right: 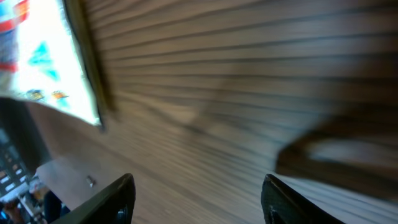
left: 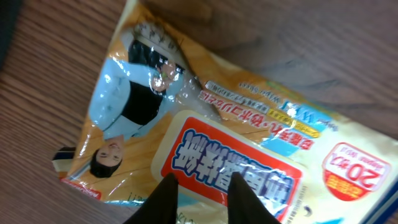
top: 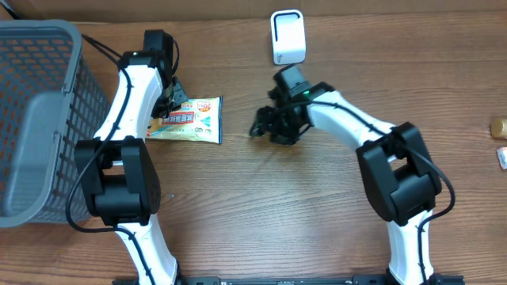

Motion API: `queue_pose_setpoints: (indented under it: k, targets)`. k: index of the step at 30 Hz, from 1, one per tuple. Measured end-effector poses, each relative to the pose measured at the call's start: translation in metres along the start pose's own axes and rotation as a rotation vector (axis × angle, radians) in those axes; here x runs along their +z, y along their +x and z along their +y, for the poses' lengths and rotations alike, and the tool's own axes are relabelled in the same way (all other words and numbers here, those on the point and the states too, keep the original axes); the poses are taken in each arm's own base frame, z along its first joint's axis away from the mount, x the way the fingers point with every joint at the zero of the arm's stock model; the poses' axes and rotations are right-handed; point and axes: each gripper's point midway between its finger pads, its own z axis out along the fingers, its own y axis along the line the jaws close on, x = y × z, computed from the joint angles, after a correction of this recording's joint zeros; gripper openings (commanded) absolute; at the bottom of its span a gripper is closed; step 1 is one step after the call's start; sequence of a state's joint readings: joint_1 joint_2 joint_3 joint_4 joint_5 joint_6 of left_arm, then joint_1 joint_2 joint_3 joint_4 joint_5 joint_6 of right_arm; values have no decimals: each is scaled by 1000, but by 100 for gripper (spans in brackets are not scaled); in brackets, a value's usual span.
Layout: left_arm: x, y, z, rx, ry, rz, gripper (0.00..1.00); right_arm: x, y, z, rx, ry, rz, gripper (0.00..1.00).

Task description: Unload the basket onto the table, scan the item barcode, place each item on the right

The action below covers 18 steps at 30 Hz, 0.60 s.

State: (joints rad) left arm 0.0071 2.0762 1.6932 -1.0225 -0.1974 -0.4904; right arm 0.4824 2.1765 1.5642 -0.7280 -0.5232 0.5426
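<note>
The item, a yellow wet-wipes packet [top: 190, 120] with a red label, lies flat on the wooden table. Its barcode does not show in any view. My left gripper [top: 176, 101] is at the packet's upper left edge. In the left wrist view the packet [left: 249, 124] fills the frame, and the gripper [left: 203, 176] has its two dark fingers close together, holding nothing above the packet. My right gripper [top: 265, 125] hovers low over bare wood to the right of the packet. Its jaws [right: 198, 179] stand wide with nothing between them, and the packet [right: 37, 56] is at the upper left of that view.
A grey mesh basket [top: 40, 119] fills the table's left side. A white upright device [top: 287, 36] stands at the back centre. A small brown object [top: 497, 125] and a white one [top: 502, 157] lie at the right edge.
</note>
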Motion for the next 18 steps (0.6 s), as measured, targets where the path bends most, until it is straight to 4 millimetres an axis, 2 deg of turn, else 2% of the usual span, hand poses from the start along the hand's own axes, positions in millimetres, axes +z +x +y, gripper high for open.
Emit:
queue_pose_setpoints:
  k: [2, 4, 9, 15, 18]
  targets:
    - [6, 6, 1, 4, -2, 17, 29, -8, -4, -14, 30, 14, 3, 65]
    - [12, 13, 2, 10, -2, 35, 44, -16, -8, -29, 59, 28, 9, 65]
    - [18, 19, 1, 25, 7, 52, 44, -33, -9, -59, 101, 56, 38, 65]
    - [18, 19, 0, 25, 11, 52, 45, -45, -2, -80, 125, 79, 82, 65]
    - [18, 19, 0, 25, 12, 52, 52, -52, 0, -90, 148, 86, 96, 65]
